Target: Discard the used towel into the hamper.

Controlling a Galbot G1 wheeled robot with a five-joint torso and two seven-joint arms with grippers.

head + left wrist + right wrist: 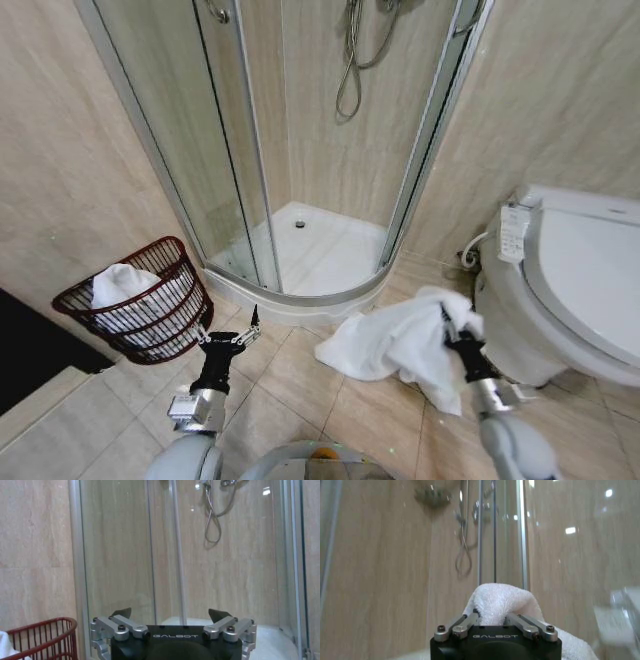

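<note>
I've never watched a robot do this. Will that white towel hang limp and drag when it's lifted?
Probably limp: the towel bunches above the right gripper and spreads in folds across the floor. Its far end would likely trail. It looks thick and fluffy, so probably not slippery between the fingers.

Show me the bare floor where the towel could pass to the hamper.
Free: tiles between the hamper and towel, bordered by the shower base, though the open left gripper hovers there. Crowded: by the toilet, where the right gripper pinches the towel. The hamper already holds white cloth.
</note>
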